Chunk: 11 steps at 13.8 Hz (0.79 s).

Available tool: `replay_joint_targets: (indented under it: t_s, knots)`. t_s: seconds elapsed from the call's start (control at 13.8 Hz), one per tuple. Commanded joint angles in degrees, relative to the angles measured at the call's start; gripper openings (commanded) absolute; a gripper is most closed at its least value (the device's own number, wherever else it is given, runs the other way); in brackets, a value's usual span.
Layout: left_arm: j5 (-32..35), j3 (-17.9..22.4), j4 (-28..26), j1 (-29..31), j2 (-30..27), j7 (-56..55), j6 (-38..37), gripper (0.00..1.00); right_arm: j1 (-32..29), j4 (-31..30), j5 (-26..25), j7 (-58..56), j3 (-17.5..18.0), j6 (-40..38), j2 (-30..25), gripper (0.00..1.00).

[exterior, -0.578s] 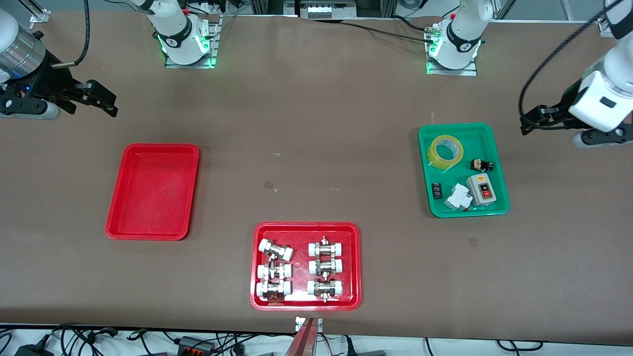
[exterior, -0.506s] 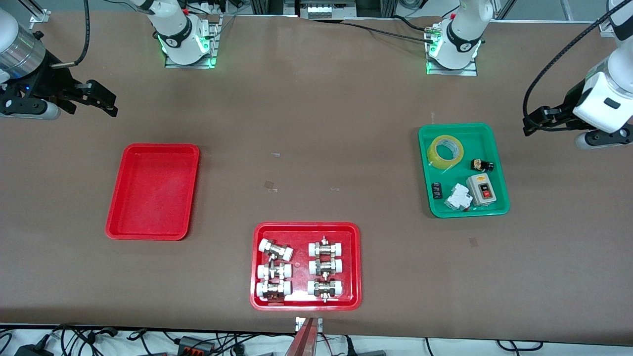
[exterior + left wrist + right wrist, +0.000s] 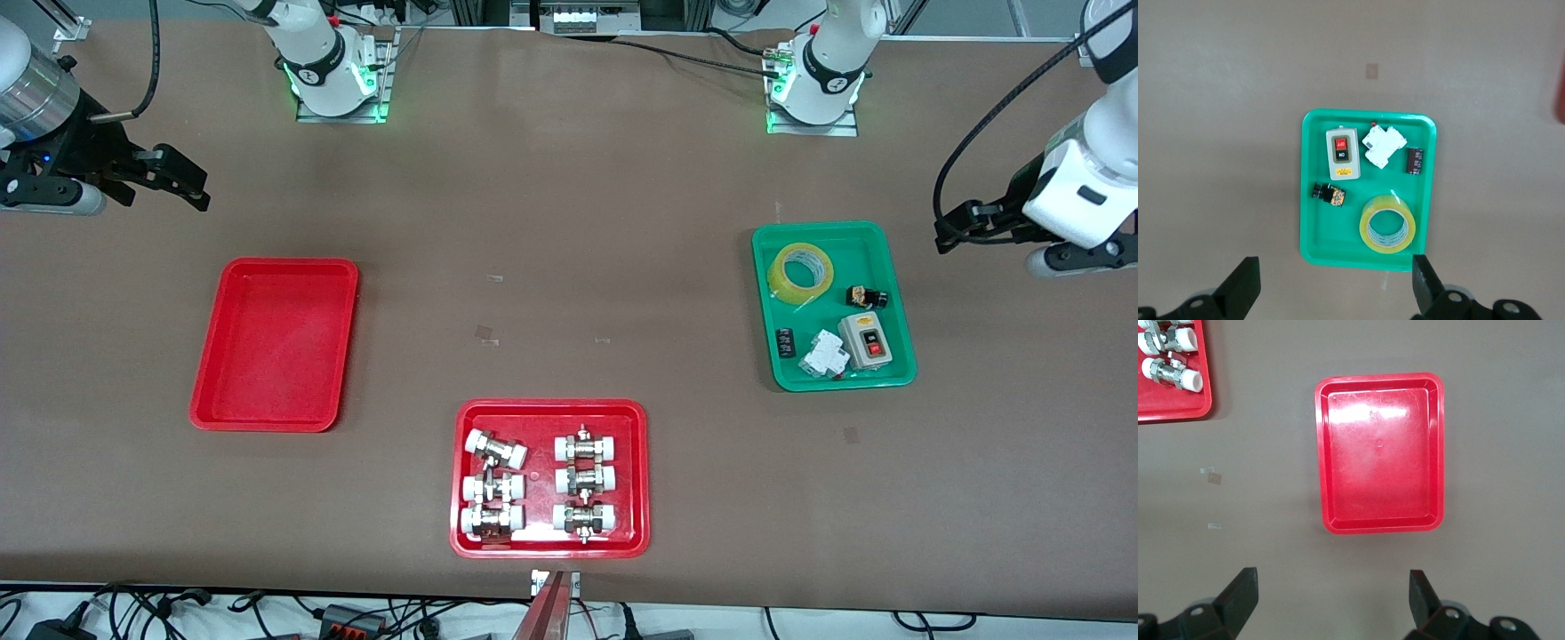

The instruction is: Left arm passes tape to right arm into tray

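Observation:
The yellow tape (image 3: 786, 283) lies flat in a green tray (image 3: 853, 233), in the corner farthest from the front camera. My left gripper (image 3: 944, 231) hangs open and empty over bare table beside that tray, toward the left arm's end. In the left wrist view the tape (image 3: 1365, 230) sits in the green tray (image 3: 1331, 233) just ahead of the open left gripper (image 3: 1335, 273). The plain red tray (image 3: 274, 343) holds nothing. My right gripper (image 3: 169, 188) waits open above the table near it. The right wrist view shows the red tray (image 3: 1378, 453) past the open right gripper (image 3: 1331, 583).
The green tray also holds a grey switch box (image 3: 865, 341), a white breaker (image 3: 823, 353) and two small dark parts. A second red tray (image 3: 551, 407) with several white-capped metal fittings stands near the front edge, midway along the table. A black cable loops from the left arm.
The left arm's hand has shifted a little beside the green tray. The right arm has not moved. Tape and trays lie as before.

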Motion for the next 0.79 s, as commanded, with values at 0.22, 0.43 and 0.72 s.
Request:
replay_joint_targets:
  t_s: [0.22,0.43,0.72]
  knots:
    - [-0.08,0.34,0.06,1.07,9.04,-0.13,3.96,1.0,-0.01,0.81,-0.42,0.33,-0.01,-0.39,0.32,1.0]
    - [0.01,0.52,-0.38,1.95,13.7,-0.13,9.66,1.0,-0.01,0.73,-0.42,0.51,-0.01,-0.39,0.32,1.0]
    - [0.1,0.52,-1.34,1.95,18.72,-0.22,14.23,1.0,-0.01,0.55,-0.43,0.51,-0.01,-0.39,0.32,1.0]
